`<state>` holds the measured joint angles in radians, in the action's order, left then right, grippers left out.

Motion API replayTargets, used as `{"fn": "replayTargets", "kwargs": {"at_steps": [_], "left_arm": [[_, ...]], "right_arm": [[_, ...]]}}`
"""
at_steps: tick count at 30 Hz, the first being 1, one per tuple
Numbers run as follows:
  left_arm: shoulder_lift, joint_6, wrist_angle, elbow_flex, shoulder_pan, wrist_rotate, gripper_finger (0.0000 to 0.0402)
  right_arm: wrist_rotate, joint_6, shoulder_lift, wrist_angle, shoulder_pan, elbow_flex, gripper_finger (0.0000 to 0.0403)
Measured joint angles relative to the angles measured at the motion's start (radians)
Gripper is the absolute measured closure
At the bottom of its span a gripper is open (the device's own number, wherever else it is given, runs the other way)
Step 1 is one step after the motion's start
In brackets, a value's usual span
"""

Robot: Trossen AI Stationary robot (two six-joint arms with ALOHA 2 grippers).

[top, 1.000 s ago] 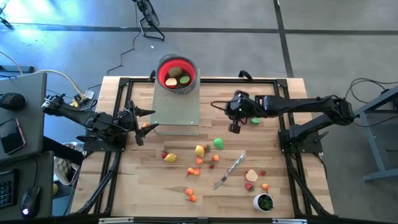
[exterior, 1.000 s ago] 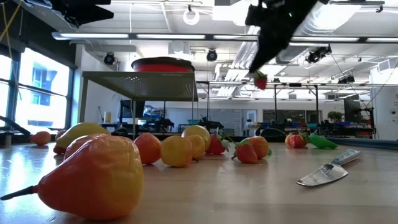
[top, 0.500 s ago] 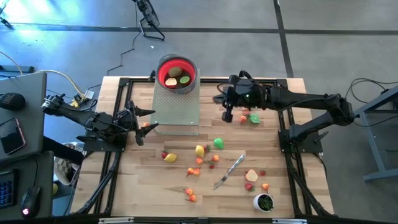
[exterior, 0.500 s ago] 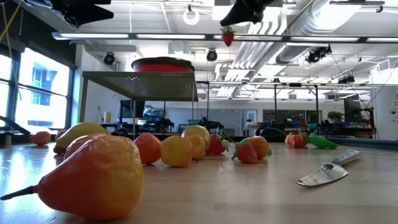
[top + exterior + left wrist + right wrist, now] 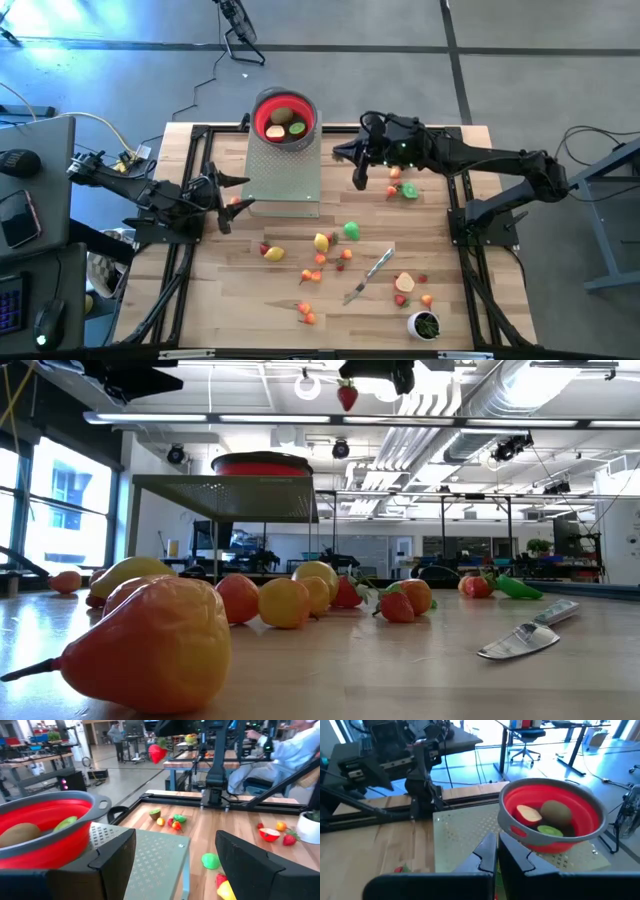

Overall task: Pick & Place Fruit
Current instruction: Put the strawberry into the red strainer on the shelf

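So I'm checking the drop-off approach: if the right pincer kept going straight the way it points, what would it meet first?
Probably the red bowl on the perforated stand; the right pincer, shut on a strawberry, aims at it. Depth is unclear.

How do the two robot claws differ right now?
The right gripper is shut on a small red strawberry and carries it high above the table, near the red bowl; the left gripper is open and empty. The right arm reaches out toward the bowl's perforated stand; the left arm waits beside it. Both are dark, two-fingered.
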<state>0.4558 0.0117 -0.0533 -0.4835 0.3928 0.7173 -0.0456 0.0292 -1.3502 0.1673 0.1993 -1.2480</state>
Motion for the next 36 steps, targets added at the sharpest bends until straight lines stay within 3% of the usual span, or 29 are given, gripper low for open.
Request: {"fn": "replayTargets", "kwargs": {"at_steps": [12, 20, 28, 36], "left_arm": [[0.032, -0.049, 0.083, 0.0, 0.0, 0.016, 0.0135], [0.085, -0.087, 0.188, 0.001, -0.062, 0.005, 0.0135], [0.118, -0.007, 0.252, 0.001, -0.317, -0.364, 0.0135], [0.287, 0.027, 0.436, 0.001, -0.53, -0.667, 0.0135]], "right_arm": [[0.01, -0.006, 0.0, -0.045, 0.0, 0.0, 0.0399], [0.146, -0.006, -0.046, -0.157, -0.005, 0.0, 0.0399], [0.177, -0.002, -0.113, -0.236, -0.009, 0.001, 0.0399], [0.178, 0.001, -0.115, -0.264, -0.011, 0.001, 0.0399]]}}
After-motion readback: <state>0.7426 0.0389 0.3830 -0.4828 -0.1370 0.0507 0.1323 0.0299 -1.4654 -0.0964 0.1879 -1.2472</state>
